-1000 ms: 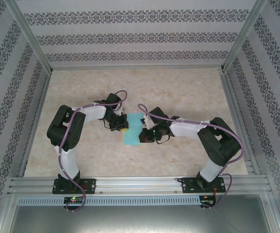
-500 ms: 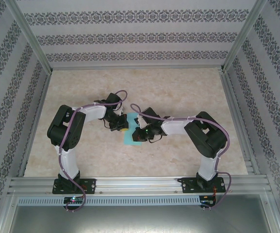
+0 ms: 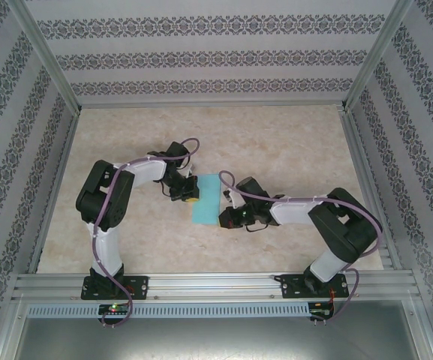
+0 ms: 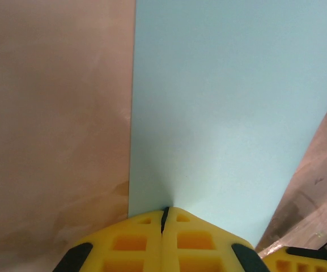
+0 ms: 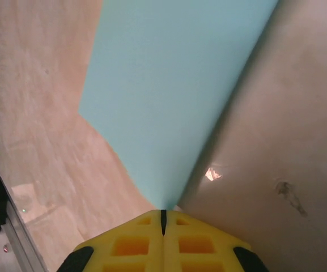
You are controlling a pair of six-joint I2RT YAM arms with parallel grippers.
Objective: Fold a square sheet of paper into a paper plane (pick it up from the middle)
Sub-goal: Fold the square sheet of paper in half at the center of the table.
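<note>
Now my right gripper (image 3: 225, 217) sits a little below and right of the centre of the overhead view, at the lower right corner of the sheet of paper (image 3: 207, 199). Half a second ago that arm reached leftward across the sheet and hid much of it. It has since swung back toward the lower right, so the turquoise shape shows whole, a narrow upright rectangle in mid-frame on the table (image 3: 291, 150). My left gripper (image 3: 189, 192) has hardly moved and meets the sheet's left edge about halfway up.

At the bottom of the left wrist view my yellow fingers (image 4: 129, 246) are pressed together, with the paper's edge coming out of the seam, so I am pinching it. In the right wrist view the fingers (image 5: 203, 246) are likewise closed on a corner, and a shadow beside the paper suggests that side is lifted slightly.

I judge one half already lay over the other before the sweep. A rectangle rather than a square would mean the centre fold is laid and the nose corners are still to fold.
</note>
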